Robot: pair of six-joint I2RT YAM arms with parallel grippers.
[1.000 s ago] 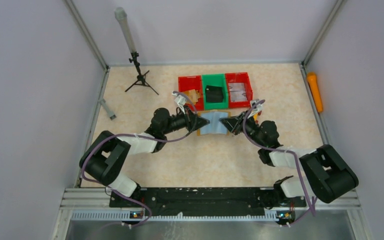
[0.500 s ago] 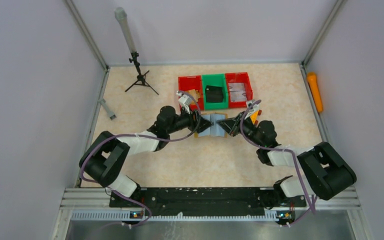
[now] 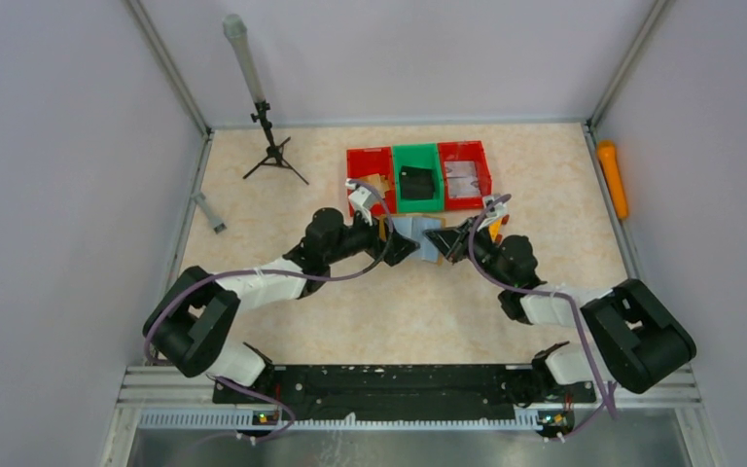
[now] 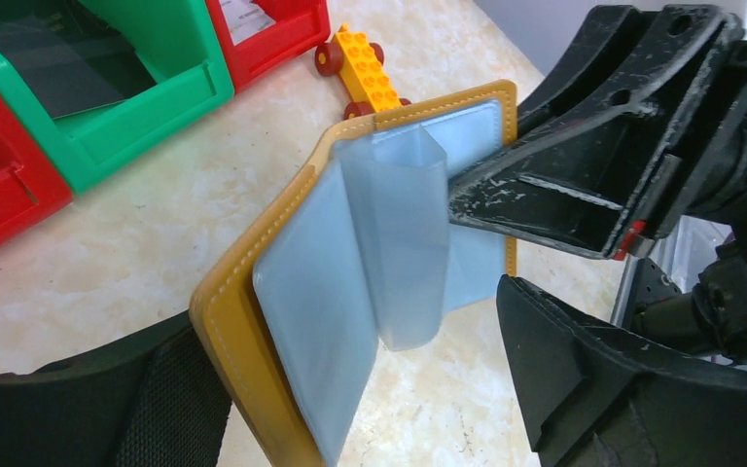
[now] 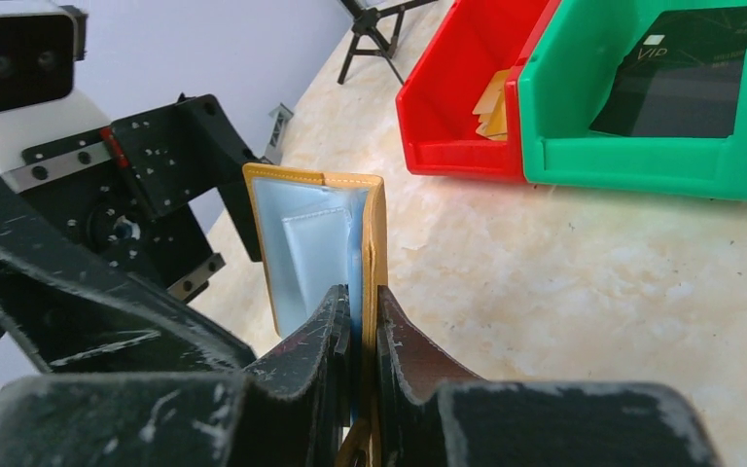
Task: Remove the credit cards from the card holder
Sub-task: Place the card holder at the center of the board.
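You're in the emptying step: your right pincer [image 5: 360,311] is pinching one cover of the card holder [image 4: 350,263], which stands fanned open in front of the bins, mid-counter [image 3: 399,311]. I can't tell if its bottom edge touches down. Your left pincer [image 3: 399,245] is spread wide around the other cover, gripping nothing.

The clear sleeves I can see look empty, so my guess is you're most of the way through. Next move probably calls for the left pincer to flip through the sleeves for a leftover card, then nip a thin edge without tugging the holder out of the right one's grip.

Count:
- one card holder
- three bins: left red bin [image 5: 447,136], green bin [image 5: 632,156], right red bin [image 3: 487,175]
- at least two black cards [image 5: 681,88] in the green bin
- one toy block [image 4: 368,78] behind the holder
- tan credit cards [image 5: 491,97] in the left red bin, at least two, hard to count exactly
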